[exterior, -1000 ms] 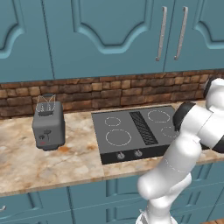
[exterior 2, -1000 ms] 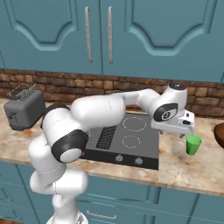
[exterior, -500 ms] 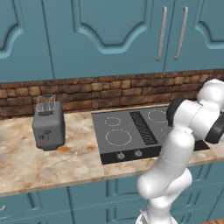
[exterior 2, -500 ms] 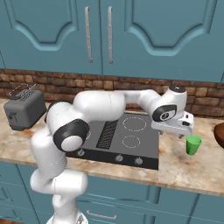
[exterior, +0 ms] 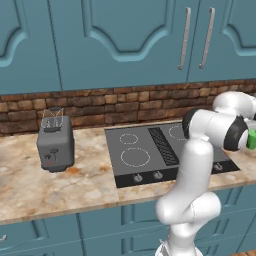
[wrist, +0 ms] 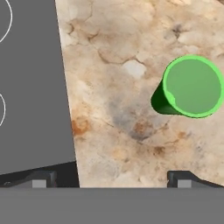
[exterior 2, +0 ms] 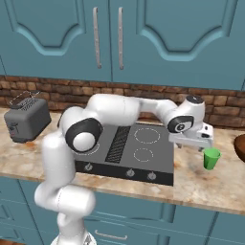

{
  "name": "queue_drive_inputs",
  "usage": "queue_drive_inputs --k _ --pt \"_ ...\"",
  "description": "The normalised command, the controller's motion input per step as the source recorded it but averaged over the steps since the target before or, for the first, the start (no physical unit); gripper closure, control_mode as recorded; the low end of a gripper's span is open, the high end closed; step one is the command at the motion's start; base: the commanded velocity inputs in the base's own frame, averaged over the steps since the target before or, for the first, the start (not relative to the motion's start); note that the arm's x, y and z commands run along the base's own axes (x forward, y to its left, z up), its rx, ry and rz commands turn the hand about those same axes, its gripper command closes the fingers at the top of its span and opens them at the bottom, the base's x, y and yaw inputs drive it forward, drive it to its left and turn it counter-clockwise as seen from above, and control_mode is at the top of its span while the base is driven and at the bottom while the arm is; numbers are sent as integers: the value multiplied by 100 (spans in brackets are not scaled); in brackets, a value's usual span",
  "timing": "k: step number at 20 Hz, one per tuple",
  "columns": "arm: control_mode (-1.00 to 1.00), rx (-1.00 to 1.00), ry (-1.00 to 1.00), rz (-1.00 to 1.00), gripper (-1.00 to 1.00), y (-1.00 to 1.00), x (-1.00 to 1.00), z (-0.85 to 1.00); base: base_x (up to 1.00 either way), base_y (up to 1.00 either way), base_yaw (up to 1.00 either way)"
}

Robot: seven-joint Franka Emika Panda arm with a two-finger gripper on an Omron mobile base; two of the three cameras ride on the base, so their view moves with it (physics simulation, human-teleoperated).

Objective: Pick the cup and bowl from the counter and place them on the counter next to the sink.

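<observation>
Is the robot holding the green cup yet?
No, nothing is held. The tool is open above the counter, and the cup stands apart from it.

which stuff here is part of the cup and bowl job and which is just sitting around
Part of the job:
small bright green cup
dark reddish-brown bowl at the picture's right edge
beige marbled counter
open gripper

Just lying about:
grey toaster
dark flat stovetop
teal cabinets
brick backsplash

bare counter (wrist: 127,127) around cup (wrist: 190,87), stovetop (wrist: 30,87) edge nearby
</observation>
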Motion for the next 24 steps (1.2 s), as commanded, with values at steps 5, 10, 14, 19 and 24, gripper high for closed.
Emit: queue_drive_inputs --k 5,10,14,19,24 --pt "-100 0 0 4 -100 -34 5 -1 0 0 0" --pt "-100 3 0 3 -100 -22 1 4 0 0 0" --pt "-100 1 0 5 -100 -8 15 0 0 0 0" --pt "-100 0 1 7 -100 -12 40 -7 0 0 0" --pt "-100 0 0 7 -100 -7 28 -9 0 0 0"
